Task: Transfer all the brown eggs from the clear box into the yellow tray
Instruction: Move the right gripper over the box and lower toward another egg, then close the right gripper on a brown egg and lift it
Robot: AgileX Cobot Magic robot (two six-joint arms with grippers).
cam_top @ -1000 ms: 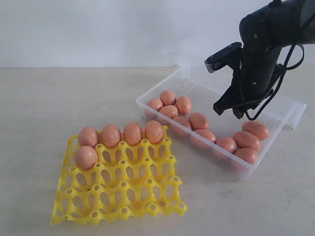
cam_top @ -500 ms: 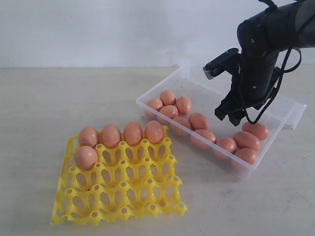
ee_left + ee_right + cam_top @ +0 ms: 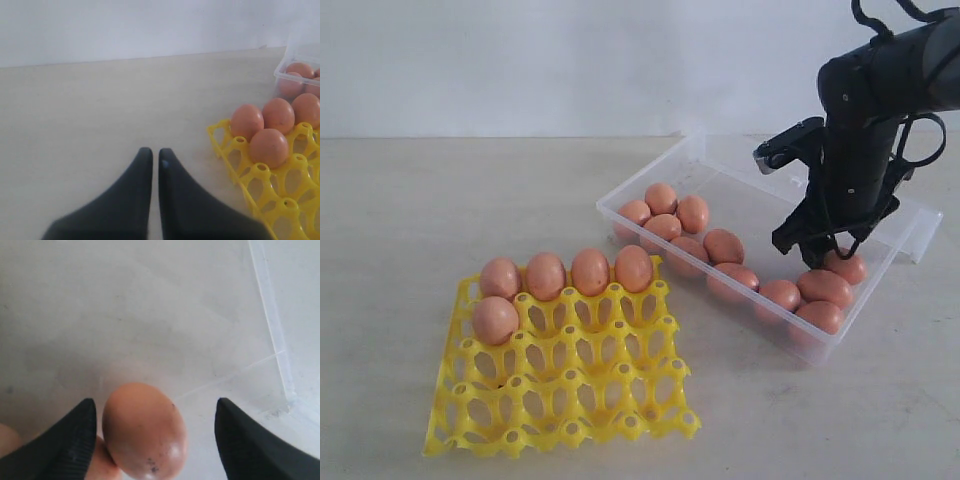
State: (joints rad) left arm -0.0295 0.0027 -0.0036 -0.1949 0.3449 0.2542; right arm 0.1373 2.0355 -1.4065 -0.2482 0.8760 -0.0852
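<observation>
Several brown eggs (image 3: 730, 262) lie in the clear box (image 3: 650, 172) at the right. Five more sit in the far cups of the yellow tray (image 3: 570, 390). My right gripper (image 3: 817, 243) hangs open inside the box's right end, low over the eggs there. In the right wrist view one egg (image 3: 145, 432) lies between the spread fingers of the right gripper (image 3: 155, 402), close to one finger and apart from the other. My left gripper (image 3: 154, 151) is shut on nothing above bare table, left of the tray (image 3: 280, 202) and its eggs (image 3: 269, 147).
The box's clear lid (image 3: 920, 225) lies folded open behind its right end. The pale table (image 3: 440, 210) stretches left of the box and behind the tray. A white wall backs the scene.
My right gripper has moved to the right and down inside the box, toward the eggs at its right end. The tray, its eggs and the box have stayed put.
</observation>
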